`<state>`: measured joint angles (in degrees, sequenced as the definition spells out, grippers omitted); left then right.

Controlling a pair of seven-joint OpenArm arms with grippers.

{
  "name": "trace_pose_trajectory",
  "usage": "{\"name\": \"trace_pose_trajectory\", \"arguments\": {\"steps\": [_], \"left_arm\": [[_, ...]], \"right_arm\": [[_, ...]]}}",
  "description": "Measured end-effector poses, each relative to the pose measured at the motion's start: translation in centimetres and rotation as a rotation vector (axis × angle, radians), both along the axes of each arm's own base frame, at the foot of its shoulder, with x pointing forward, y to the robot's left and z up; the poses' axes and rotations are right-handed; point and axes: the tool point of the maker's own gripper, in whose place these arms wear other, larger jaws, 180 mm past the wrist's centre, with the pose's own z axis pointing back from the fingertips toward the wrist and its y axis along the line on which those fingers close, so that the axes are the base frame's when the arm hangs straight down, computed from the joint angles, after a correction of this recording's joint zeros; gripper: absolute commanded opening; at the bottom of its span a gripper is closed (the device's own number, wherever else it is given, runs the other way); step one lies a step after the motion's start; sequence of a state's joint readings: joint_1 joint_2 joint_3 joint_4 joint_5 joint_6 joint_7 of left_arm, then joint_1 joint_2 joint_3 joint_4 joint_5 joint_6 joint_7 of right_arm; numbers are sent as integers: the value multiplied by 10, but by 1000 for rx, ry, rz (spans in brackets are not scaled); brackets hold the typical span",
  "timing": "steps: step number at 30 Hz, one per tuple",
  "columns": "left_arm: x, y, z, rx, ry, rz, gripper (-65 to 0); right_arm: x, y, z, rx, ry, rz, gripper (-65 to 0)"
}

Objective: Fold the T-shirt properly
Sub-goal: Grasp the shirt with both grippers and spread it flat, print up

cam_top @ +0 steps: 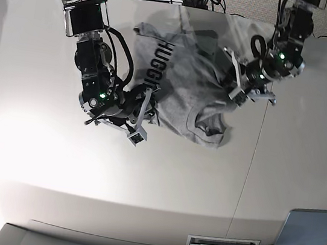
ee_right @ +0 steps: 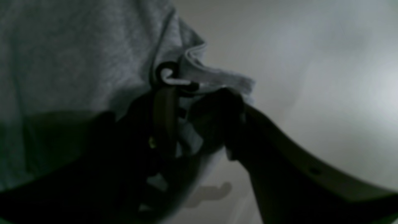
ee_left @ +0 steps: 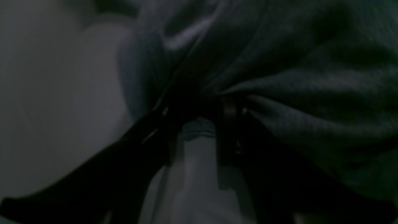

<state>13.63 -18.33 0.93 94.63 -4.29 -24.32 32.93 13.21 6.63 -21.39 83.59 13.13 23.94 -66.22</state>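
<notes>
A pale work surface [cam_top: 114, 170] spreads out under the 2 arms, with 1 thin seam running down it to the left-arm side of the T-shirt [cam_top: 185, 95]. The shirt is held over that surface between the 2 arms, in the far half of the base view, rumpled rather than flat. Its black lettering [cam_top: 159, 64] faces up, partly legible, so at least 1 part of the front is on top.

At the shirt's left-arm side, the left gripper [ee_left: 199, 121] has its 2 fingers parted over bunched cloth, with a strip of hem and bare surface showing between them; I judge the cloth is pinched there. At the opposite side, the right gripper [ee_right: 200, 118] also has its 2 fingers spread, around a crumpled edge of the same fabric, holding it up off the surface. Placing 1 gripper at each side probably serves to gather or square both sides together, or to take them up for 1 shared fold.

Nearer the camera than the shirt, a loose flap [cam_top: 211, 132] juts out beside the left gripper; it would need tucking or smoothing. The folding looks to be at an early stage. Holding these creases could trap several layers and skew the fold, so a cleaner edge grip seems wiser.
</notes>
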Motion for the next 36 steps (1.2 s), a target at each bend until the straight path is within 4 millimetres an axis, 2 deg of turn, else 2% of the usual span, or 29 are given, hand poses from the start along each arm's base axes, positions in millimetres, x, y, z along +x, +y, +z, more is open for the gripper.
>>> {"name": "trace_pose_trajectory", "arguments": {"steps": [6, 13, 18, 22, 24, 27, 31, 36], "left_arm": [[26, 12, 7, 59, -10, 24, -440], [41, 13, 16, 40, -15, 42, -440], [51, 13, 26, 27, -39, 50, -440], [49, 8, 38, 30, -24, 42, -440], [44, 1, 47, -5, -14, 9, -440], [24, -8, 56, -45, 10, -69, -440], [-13, -5, 45, -58, 94, -92, -451], [-60, -12, 24, -87, 183, -146, -463]], "right_arm": [[-23, -2, -1, 36, 0, -31, -419], [-56, -44, 9, 43, -11, -167, -419], [-88, -54, 7, 32, 4, -196, -419], [-97, -65, 13, 24, -5, -229, -419], [-93, -77, 19, 13, -28, -264, -419], [-86, -92, 28, 2, -61, -306, -419], [-88, -97, 27, -3, -57, -322, -419], [-88, -92, 28, 28, -52, -318, -419]]}}
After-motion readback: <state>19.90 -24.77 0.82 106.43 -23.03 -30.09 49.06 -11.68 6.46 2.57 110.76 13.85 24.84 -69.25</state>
